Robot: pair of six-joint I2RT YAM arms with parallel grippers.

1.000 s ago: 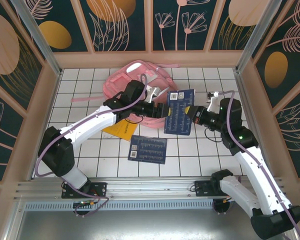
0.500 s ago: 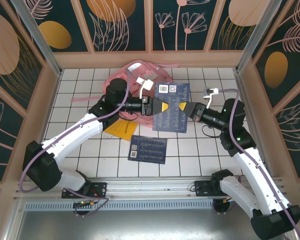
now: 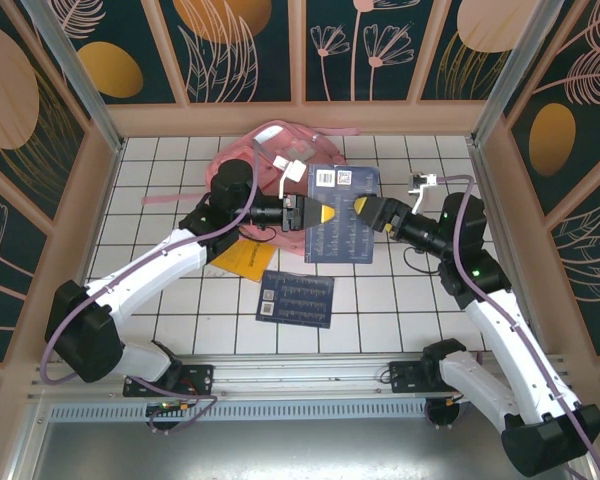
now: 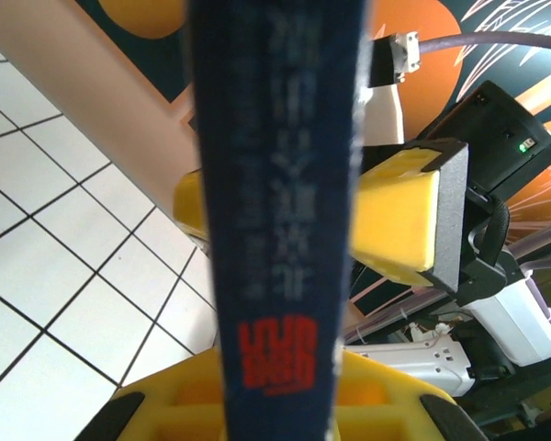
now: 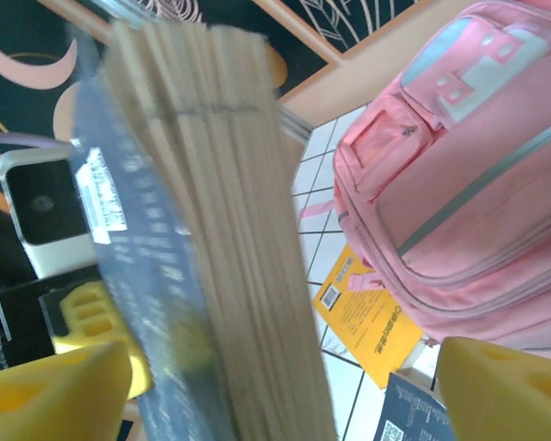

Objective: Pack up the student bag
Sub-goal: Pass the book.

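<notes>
While the blue book [image 3: 345, 235] hangs tilted in the air at the middle of the overhead view, above the white tiled table [image 3: 160, 200], you have it by its left edge with the left gripper [image 3: 323, 214], whose yellow fingers are pinched onto it. In the left wrist view the book's spine runs straight up the centre of the frame out of that grip, though it is so close and blurred that the pads only seem to press on both covers. Your right gripper [image 3: 365, 210] sits over the book's right part with its fingers spread wide. In the right wrist view they stand at the lower left and lower right corners, with the book's page edge rising between them and the right-hand finger well clear of it. The student bag [image 5: 468, 193] lies flat at the right of that view, its pale stripe crossing it diagonally; from overhead you see it at upper centre, partly behind the left arm. A yellow booklet [image 3: 242, 262] lies just below the bag, and a second blue book [image 3: 296, 297] lies flat at lower centre, just beside the booklet.
</notes>
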